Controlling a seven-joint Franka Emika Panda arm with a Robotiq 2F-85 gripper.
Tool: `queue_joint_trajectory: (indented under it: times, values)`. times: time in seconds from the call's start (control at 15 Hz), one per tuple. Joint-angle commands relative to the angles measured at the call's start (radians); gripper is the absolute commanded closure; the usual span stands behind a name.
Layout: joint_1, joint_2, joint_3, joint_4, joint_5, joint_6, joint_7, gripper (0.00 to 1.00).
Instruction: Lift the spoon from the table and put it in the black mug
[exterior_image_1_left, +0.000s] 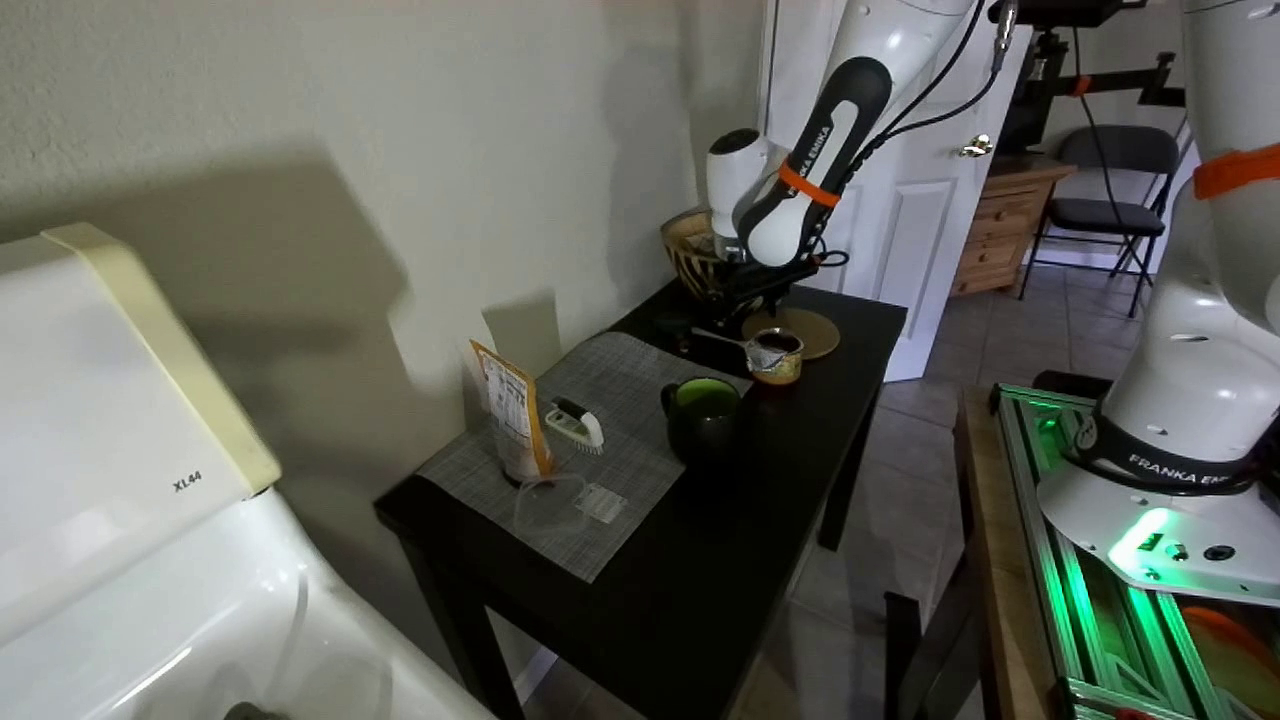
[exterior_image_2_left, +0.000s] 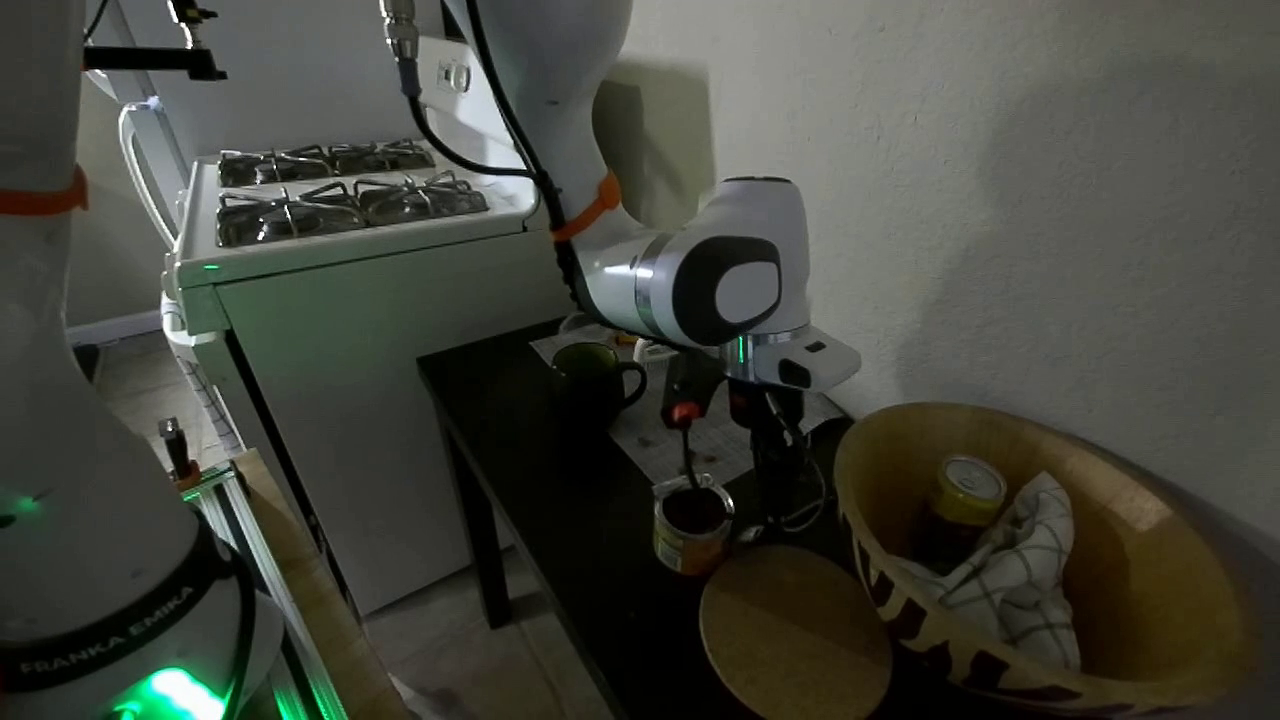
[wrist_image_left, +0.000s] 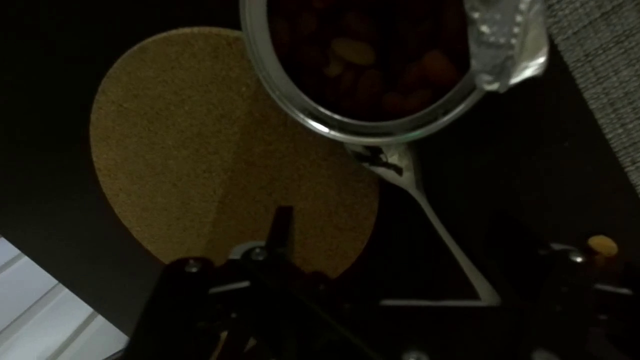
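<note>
1. The slim, pale silvery spoon (wrist_image_left: 450, 238), metal by its look, seems to lie on the matte black rectangular table (exterior_image_1_left: 690, 590) beneath the tool (wrist_image_left: 397, 225); in the wrist view its handle slants in between the 2 fingers.
2. Those fingers stand well apart, clamped on nothing.
3. I'd expect the spoon to be light, stiff and hard to break, but slick, and thin enough that the fingertips must go right down to the tabletop.
4. Best hold: the handle, nearer its free end, with the tool squared to the slant. That lets the bowl lead into the squat, round black mug with the green inside (exterior_image_1_left: 704, 420), though its weight may swivel the grip.
5. Ahead of the tool, the rim of the small round can with a peeled foil lid (exterior_image_2_left: 685, 550) partly hides the spoon's bowl; I can't tell whether they touch. Drawing the spoon back first seems wise.
6. The round, tan, cork-like disc (wrist_image_left: 215, 145) sits below 1 finger, which could catch on it.
7. The large brown bowl-shaped basket (exterior_image_2_left: 1150, 580) sits beside the tool, the pale wall (exterior_image_2_left: 1000, 250) behind; little swing there.
8. The mug stands farther from the tool than the can; passing over the grey woven mat (exterior_image_1_left: 635, 375) looks roomiest.
</note>
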Motion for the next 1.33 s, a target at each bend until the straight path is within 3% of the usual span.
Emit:
queue_joint_trajectory:
  times: [0.0, 0.07, 0.13, 0.27, 0.33, 0.4, 0.67, 1.0, 1.13, 1.27]
  values:
    - [0.055, 0.071, -0.051, 0.008, 0.014, 0.114, 0.071, 0.16]
    - [0.065, 0.083, -0.057, 0.01, 0.03, 0.131, 0.065, 0.26]
    - [0.076, 0.094, -0.065, 0.011, 0.046, 0.147, 0.059, 0.23]
    - [0.099, 0.112, -0.076, 0.013, 0.082, 0.174, 0.043, 0.33]
    - [0.109, 0.119, -0.08, 0.012, 0.102, 0.183, 0.033, 0.3]
    - [0.118, 0.125, -0.084, 0.012, 0.123, 0.192, 0.025, 0.35]
    - [0.154, 0.149, -0.096, 0.012, 0.183, 0.209, 0.002, 0.37]
    - [0.177, 0.17, -0.11, 0.013, 0.23, 0.207, -0.009, 0.36]
    - [0.181, 0.17, -0.109, 0.014, 0.243, 0.203, -0.014, 0.6]
    - [0.186, 0.172, -0.112, 0.019, 0.249, 0.2, -0.014, 0.72]
